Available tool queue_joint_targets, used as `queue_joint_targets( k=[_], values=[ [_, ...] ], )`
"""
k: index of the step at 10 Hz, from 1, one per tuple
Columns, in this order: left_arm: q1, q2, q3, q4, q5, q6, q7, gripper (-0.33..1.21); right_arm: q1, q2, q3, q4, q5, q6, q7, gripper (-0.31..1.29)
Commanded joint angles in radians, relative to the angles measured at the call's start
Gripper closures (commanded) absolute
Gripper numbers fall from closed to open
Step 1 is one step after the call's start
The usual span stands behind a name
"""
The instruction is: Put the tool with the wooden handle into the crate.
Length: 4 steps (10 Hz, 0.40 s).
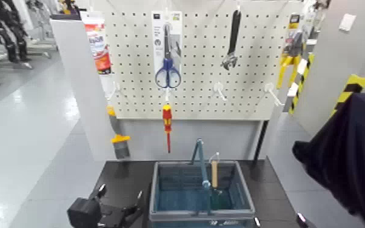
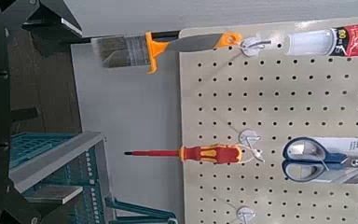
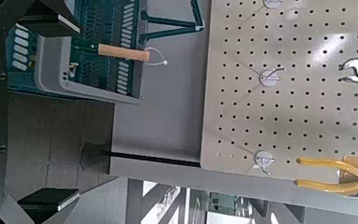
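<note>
From the head camera, the garden trowel [image 1: 214, 174] stands nearly upright inside the blue-grey crate [image 1: 160, 200], its tan wooden handle rising above the rim and its dark green blade down among the slats, just beside the raised bail handle [image 1: 200, 160]. The crate sits on a dark table [image 1: 121, 179] below a white pegboard [image 1: 203, 60]. On the pegboard hang blue-handled scissors [image 1: 167, 70], a red-and-yellow screwdriver [image 1: 167, 124], a paintbrush with a grey and orange handle, an adjustable wrench [image 1: 232, 42], yellow pliers [image 1: 289, 63] and a tube [image 1: 100, 45]. The left gripper [image 1: 121, 200] sits low at the table's near left edge, its fingers spread apart and holding nothing. Of the right gripper only the two fingertips show at the lower right; a dark cloth [image 1: 348, 157] fills that side.

The left wrist camera shows the paintbrush [image 2: 158, 49], the screwdriver [image 2: 191, 153], the scissors [image 2: 331, 161] and the tube [image 2: 331, 41] against the pegboard [image 2: 280, 103], with a corner of the crate [image 2: 56, 163]. The gripper's dark fingers [image 2: 51, 191] frame the view, set apart.

The right wrist camera shows the trowel [image 3: 117, 52] resting in the crate [image 3: 93, 86], handle toward the pegboard [image 3: 289, 84], where the wrench [image 3: 357, 69] and pliers [image 3: 331, 174] hang. The right gripper's [image 3: 47, 107] fingers [image 3: 47, 199] stand wide apart, empty, one of them close to the crate.
</note>
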Motion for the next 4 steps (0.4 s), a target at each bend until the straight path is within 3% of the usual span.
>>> queue_joint_targets(
  k=[1,4],
  values=[
    [0.007,-0.009,0.007,0.000,-0.003,-0.004,0.000,0.13,0.012,0.002,-0.001,0.008,-0.014,-0.024,0.006,0.10],
    [0.009,-0.009,0.007,0.000,-0.003,-0.004,0.000,0.13,0.006,0.002,-0.002,0.017,-0.014,-0.036,0.034,0.11]
  ],
)
